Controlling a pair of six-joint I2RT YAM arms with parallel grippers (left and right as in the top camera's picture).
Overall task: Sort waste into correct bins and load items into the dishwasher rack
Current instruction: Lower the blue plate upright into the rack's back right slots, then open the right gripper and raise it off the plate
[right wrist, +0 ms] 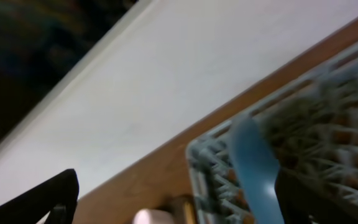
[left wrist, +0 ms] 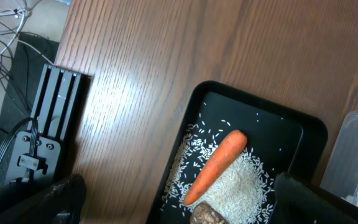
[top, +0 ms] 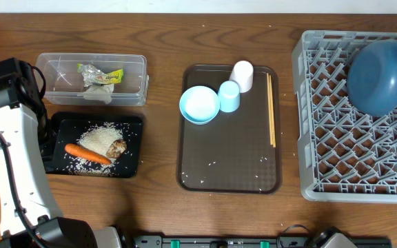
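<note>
The orange carrot (top: 87, 153), white rice (top: 102, 138) and brown lump (top: 118, 147) lie in the black tray (top: 133, 148). The clear tub (top: 92, 79) holds the green-yellow wrapper (top: 107, 74) and the tissue (top: 96, 88). The dark-blue plate (top: 379, 76) leans in the grey rack (top: 322, 138). The light-blue bowl (top: 199, 104), light-blue cup (top: 229, 96), white cup (top: 242, 76) and chopsticks (top: 271, 110) sit on the brown tray (top: 229, 165). No white bowl shows. My left gripper (left wrist: 185, 199) hangs open and empty above the carrot (left wrist: 216, 165). My right gripper (right wrist: 179, 202) is open, facing the plate (right wrist: 257, 168).
The left arm (top: 12, 131) stands along the table's left edge beside the black tray. Loose rice grains (top: 212, 164) lie on the brown tray. The rack fills the right side. Cables and a black mount (left wrist: 36, 143) lie left of the black tray.
</note>
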